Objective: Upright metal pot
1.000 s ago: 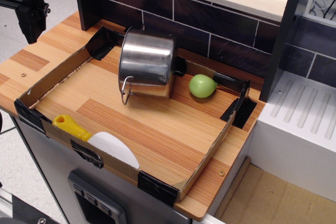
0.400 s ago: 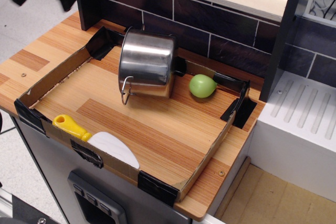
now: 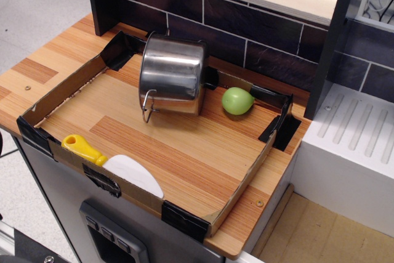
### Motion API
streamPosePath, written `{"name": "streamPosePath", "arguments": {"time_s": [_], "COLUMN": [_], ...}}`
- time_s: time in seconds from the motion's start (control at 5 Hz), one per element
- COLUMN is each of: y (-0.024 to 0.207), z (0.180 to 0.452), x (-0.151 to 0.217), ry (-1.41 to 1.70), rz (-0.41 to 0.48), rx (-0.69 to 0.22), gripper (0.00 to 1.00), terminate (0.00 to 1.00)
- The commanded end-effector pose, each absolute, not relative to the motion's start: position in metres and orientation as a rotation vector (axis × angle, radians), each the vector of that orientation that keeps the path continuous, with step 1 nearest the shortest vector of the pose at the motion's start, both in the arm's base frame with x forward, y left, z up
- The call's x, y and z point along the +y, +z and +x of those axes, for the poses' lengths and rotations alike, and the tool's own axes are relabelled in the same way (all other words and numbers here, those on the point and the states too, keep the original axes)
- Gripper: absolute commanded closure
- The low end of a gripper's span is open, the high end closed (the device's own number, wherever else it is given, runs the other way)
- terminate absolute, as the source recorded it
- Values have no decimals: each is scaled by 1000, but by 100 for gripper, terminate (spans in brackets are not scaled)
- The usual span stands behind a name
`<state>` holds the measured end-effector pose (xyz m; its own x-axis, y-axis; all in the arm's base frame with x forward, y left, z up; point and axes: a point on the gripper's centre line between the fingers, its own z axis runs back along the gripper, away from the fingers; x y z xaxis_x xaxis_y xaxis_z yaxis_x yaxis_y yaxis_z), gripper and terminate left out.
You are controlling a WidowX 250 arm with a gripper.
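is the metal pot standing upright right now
No, the metal pot lies on its side on the wooden board, beside the green fruit.

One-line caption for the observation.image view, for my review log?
Metal pot on its side on the wooden counter inside a cardboard border, green fruit to its right, yellow-handled spatula in front.

Metal pot (image 3: pixel 172 75) left of fruit (image 3: pixel 237 100)
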<state>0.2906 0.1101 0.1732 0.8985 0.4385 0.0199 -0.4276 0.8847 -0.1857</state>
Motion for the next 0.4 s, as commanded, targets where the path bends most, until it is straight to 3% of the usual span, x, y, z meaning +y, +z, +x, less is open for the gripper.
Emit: {"name": "streamPosePath", "arguments": {"time_s": [0.0,0.2], "y": [170,156], "z": [313,320], "x": [110,104], "ry": [493,522], "rz": [-278,-304], "rx": [-77,-47], "gripper": [0,0], "terminate": [0,0]}}
